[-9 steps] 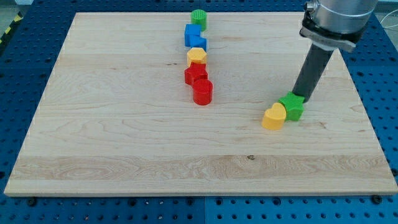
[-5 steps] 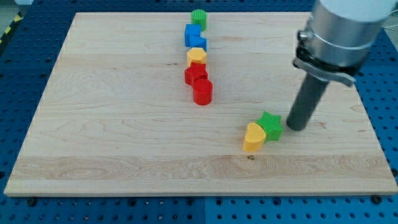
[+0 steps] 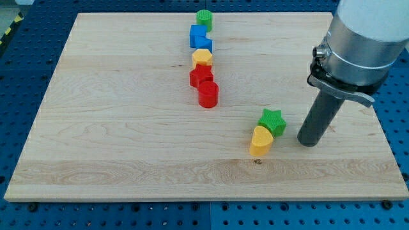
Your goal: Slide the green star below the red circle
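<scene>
The green star (image 3: pixel 272 121) lies right of the board's middle, touching a yellow heart (image 3: pixel 260 141) at its lower left. The red circle (image 3: pixel 208 94) stands at the lower end of a column of blocks in the upper middle, well to the star's upper left. My tip (image 3: pixel 307 142) rests on the board a short way right of the green star, with a small gap between them.
The column above the red circle holds a red star (image 3: pixel 200 76), a yellow hexagon (image 3: pixel 202 58), two blue blocks (image 3: pixel 200 38) and a green circle (image 3: pixel 204 18) near the board's top edge. The wooden board (image 3: pixel 128 128) lies on a blue pegboard table.
The green star and yellow heart were pushed left and down together. My tip has since drawn back to the right and down, leaving a gap to the star.
</scene>
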{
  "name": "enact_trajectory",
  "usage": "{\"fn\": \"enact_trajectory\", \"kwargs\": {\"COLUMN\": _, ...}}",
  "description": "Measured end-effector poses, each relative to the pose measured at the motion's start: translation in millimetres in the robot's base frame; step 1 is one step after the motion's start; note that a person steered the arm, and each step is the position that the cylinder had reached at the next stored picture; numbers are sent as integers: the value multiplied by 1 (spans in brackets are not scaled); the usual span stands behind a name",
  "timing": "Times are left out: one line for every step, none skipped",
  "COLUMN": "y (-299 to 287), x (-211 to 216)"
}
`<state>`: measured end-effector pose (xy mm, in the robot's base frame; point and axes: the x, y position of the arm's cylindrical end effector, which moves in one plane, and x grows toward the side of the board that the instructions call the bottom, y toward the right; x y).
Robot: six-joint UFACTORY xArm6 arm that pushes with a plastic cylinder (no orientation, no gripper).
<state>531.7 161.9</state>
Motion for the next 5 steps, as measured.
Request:
{"fn": "enact_trajectory", "kwargs": {"y": -23, "x": -9}}
{"fn": "enact_trajectory", "kwargs": {"y": -49, "x": -12}}
{"fn": "enact_trajectory", "kwargs": {"y": -68, "x": -15}}
{"fn": "enact_trajectory", "kwargs": {"y": -51, "x": -17}}
{"fn": "enact_trajectory", "kwargs": {"y": -50, "x": -31}}
